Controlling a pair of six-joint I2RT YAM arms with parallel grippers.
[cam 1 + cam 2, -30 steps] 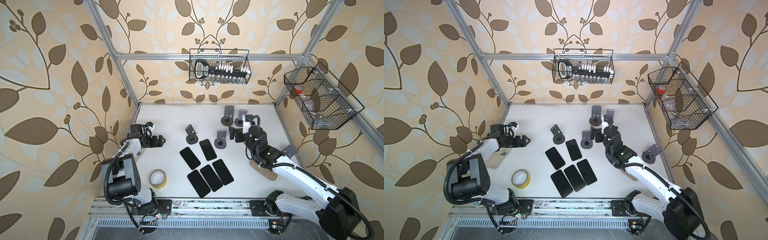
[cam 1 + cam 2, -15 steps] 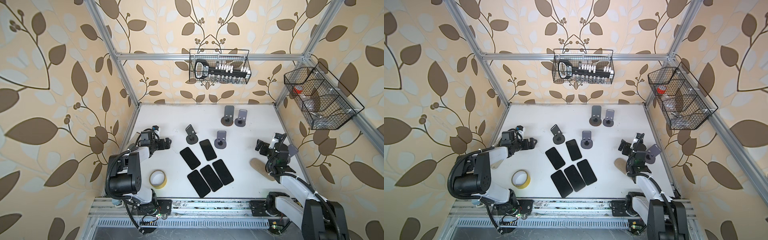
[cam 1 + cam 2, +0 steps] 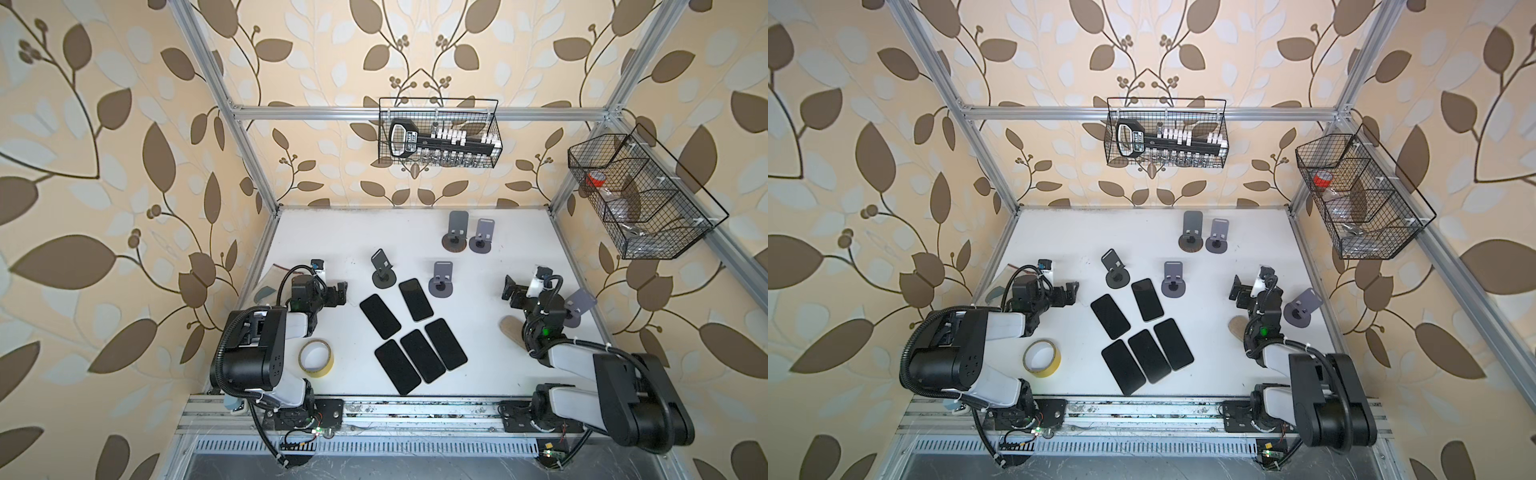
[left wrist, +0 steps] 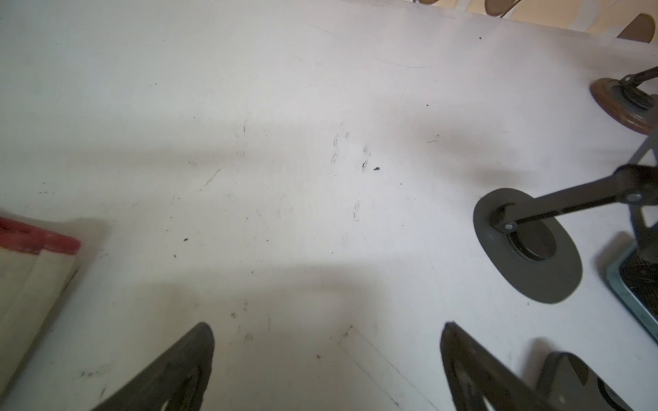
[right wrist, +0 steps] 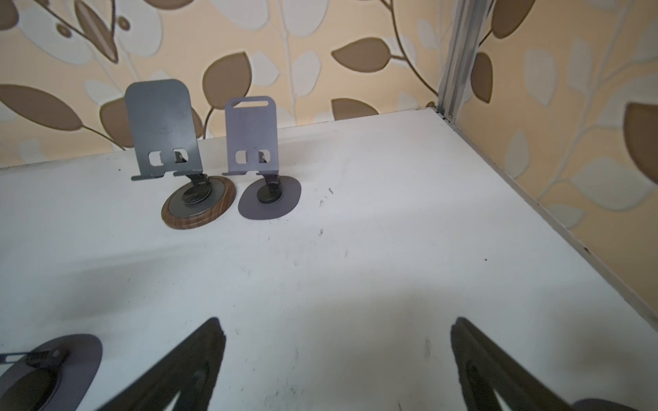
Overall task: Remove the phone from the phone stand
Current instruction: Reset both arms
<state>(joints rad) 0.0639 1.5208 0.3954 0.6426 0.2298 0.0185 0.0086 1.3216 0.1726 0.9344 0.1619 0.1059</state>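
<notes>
Several black phones point(image 3: 415, 328) point(image 3: 1142, 332) lie flat mid-table. Several phone stands stand around them, each with nothing on it: a dark one point(image 3: 382, 270), a lavender one point(image 3: 441, 277), a wood-based one point(image 3: 457, 228) beside another lavender one point(image 3: 482, 235) at the back, and one point(image 3: 577, 305) by the right arm. My left gripper point(image 3: 338, 291) point(image 4: 325, 334) is open over bare table, left of the phones. My right gripper point(image 3: 509, 291) point(image 5: 336, 329) is open over bare table, facing the two back stands point(image 5: 160, 131).
A yellow tape roll point(image 3: 316, 357) lies near the left arm's base. A beige oblong piece point(image 3: 509, 326) lies under the right arm. A cloth with a red stripe point(image 4: 35, 245) is by the left gripper. Wire baskets hang on the back wall point(image 3: 438, 133) and right wall point(image 3: 640, 199).
My right arm has pulled back from the two back stands to the table's right side. My left arm has folded in, and its gripper has shifted slightly toward the phones. Both grippers stay open.
</notes>
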